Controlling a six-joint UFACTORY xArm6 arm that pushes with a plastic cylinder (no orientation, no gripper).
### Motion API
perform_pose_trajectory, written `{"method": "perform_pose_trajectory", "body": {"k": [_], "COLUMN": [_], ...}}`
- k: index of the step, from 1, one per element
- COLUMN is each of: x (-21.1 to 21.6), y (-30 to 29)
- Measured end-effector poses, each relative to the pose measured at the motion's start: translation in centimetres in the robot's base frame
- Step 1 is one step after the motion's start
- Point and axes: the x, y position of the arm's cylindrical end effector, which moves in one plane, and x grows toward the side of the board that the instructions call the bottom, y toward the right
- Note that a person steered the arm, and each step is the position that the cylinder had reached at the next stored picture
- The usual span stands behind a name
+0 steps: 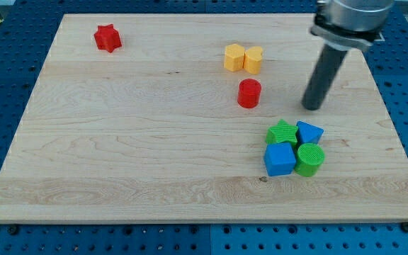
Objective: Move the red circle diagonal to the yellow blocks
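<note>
Wooden board [154, 142], lying on a blue perforated table [6, 85] and filling most of the view.

Arm [349, 18], entering at the view's top right; its dark rod [324, 74] descends to the board. My tip [313, 107] rests on bare wood, to the view's right of the red circle and apart from it, above the green and blue cluster. The rod has no jaws and holds nothing; the tip touches no block.

Cluster at the lower right, four blocks packed together: blue cube [280, 159], green circle [309, 159], green star [282, 132], blue triangle [309, 132].

Yellow blocks, side by side and touching, near the top centre: yellow hexagon [234, 57] to the left, yellow heart [253, 59] to the right.

Red circle [248, 93], upright, just below the yellow pair and close to it, not touching.

Red star [108, 37], alone at the top left, well apart from everything else.
</note>
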Motion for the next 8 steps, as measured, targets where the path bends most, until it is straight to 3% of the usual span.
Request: {"method": "perform_pose_trajectory", "body": {"k": [2, 4, 5, 6, 7, 8], "x": [-3.1, -3.4, -6.5, -7.1, -4.8, -6.0], "y": [-13.5, -12.0, -15.2, -17.1, -17.5, -20.8]}}
